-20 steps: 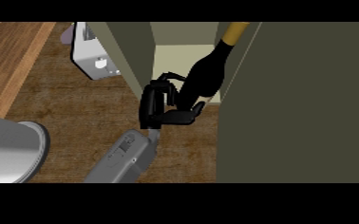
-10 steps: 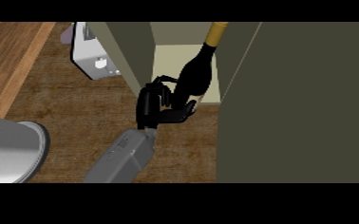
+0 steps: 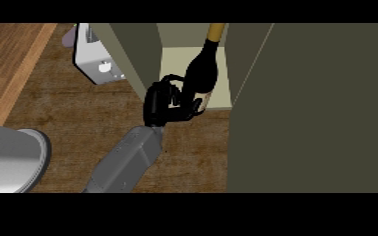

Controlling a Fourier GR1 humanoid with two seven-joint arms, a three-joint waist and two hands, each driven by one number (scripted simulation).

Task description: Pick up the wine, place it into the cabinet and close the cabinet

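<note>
Curled round the lower body of the wine bottle (image 3: 201, 77), one black hand (image 3: 164, 105) holds it from the view's left side, fingers wrapped across the dark glass and thumb tucked beneath near the pale label at the bottle's base. Its grey forearm (image 3: 127, 161) rises from the lower edge at a slant toward the upper right; which arm it is cannot be told with certainty from this view, though it enters left of centre, so it is probably the left, and no other hand shows. That bottle stands nearly upright, leaning slightly, with its gold-capped neck pointing toward the top of the view and its base at the front edge of the cabinet's cream-coloured shelf (image 3: 177, 60), inside the opening. An olive cabinet door (image 3: 303, 110) stands open at the right, filling much of that side, while the cabinet's left wall (image 3: 136, 50) rises just beside the hand. Further left, a white toaster-like appliance with a round knob (image 3: 100, 65) sits against the dark wooden counter (image 3: 74, 115), a lighter wooden strip (image 3: 22, 60) runs along the upper left, and the curved rim of a grey metal bowl or pot (image 3: 18, 157) shows at the lower left edge.
</note>
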